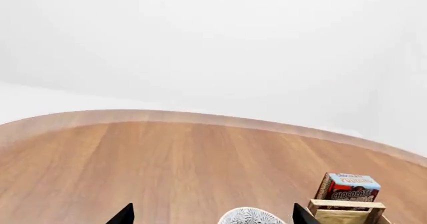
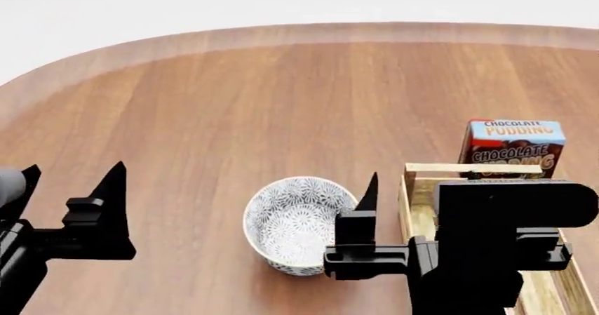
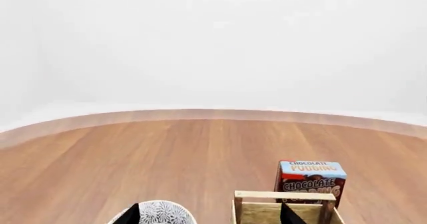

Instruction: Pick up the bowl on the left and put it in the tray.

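Broadly, a wide wooden table (image 2: 234, 104) with a rounded far edge fills the scene, backed by plain white.

Next in size is the tray (image 2: 423, 203), a long light-wood crate at the right of the table, running from near to far; much of it is hidden behind the right arm in the head view. Its far end wall shows in the right wrist view (image 3: 283, 206) and a corner of it in the left wrist view (image 1: 345, 211).

Just beyond the tray's far end stands a chocolate pudding box (image 2: 513, 149), upright, its label facing the robot.

The bowl (image 2: 297, 224) sits on the table just left of the tray, apart from it, upright, patterned inside and out.

The right gripper (image 3: 211, 215) hovers near the bowl and the tray's near-left side, its fingers spread wide and grasping nothing; one fingertip (image 2: 369, 189) shows beside the bowl's right rim.

The left gripper (image 1: 212, 216) hangs well left of the bowl, its fingers likewise spread apart and empty.
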`<state>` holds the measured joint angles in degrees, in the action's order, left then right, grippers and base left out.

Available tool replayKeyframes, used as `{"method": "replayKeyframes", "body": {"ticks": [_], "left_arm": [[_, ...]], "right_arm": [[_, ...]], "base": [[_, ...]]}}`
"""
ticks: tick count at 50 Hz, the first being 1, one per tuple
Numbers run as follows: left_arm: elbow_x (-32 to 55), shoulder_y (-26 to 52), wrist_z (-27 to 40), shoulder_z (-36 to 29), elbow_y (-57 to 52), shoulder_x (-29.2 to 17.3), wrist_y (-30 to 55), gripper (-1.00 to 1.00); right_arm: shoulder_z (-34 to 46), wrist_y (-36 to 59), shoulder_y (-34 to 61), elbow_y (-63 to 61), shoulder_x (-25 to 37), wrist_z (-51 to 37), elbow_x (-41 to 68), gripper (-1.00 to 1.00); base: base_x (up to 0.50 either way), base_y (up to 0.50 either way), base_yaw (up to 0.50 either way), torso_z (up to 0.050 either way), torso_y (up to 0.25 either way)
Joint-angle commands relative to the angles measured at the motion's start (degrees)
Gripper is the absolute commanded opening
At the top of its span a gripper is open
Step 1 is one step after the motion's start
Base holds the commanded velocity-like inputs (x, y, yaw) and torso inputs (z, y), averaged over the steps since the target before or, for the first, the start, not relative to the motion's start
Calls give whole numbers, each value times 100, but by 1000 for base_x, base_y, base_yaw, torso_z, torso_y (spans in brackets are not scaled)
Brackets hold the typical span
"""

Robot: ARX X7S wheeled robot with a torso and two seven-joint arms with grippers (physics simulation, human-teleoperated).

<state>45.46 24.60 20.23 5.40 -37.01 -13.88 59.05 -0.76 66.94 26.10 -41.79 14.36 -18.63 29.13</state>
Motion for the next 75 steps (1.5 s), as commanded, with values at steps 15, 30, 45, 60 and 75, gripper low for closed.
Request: {"method": "replayKeyframes", "body": {"ticks": [15, 30, 45, 60, 75], "left_arm": [[982, 475, 326, 464, -376, -38, 912, 100], [670, 427, 472, 271, -303, -98, 722, 100], [675, 470, 553, 199, -293, -164, 723, 100], [698, 443, 582, 160, -265, -201, 655, 100], [751, 398, 634, 143, -265, -222, 621, 100]], "right_arm": [[-562, 1489, 961, -702, 12, -188, 746, 100], [-530, 1271, 795, -674, 116, -139, 807, 100], [-570, 1278, 802, -692, 149, -195, 908, 100], [-548, 1179, 736, -676, 202, -216, 977, 100], [-539, 950, 604, -677, 255, -209, 1001, 100]], "base": [[0, 0, 0, 50, 0], [0, 0, 0, 7, -7], [0, 0, 0, 0, -247], [0, 0, 0, 0, -250], [0, 0, 0, 0, -250]]}}
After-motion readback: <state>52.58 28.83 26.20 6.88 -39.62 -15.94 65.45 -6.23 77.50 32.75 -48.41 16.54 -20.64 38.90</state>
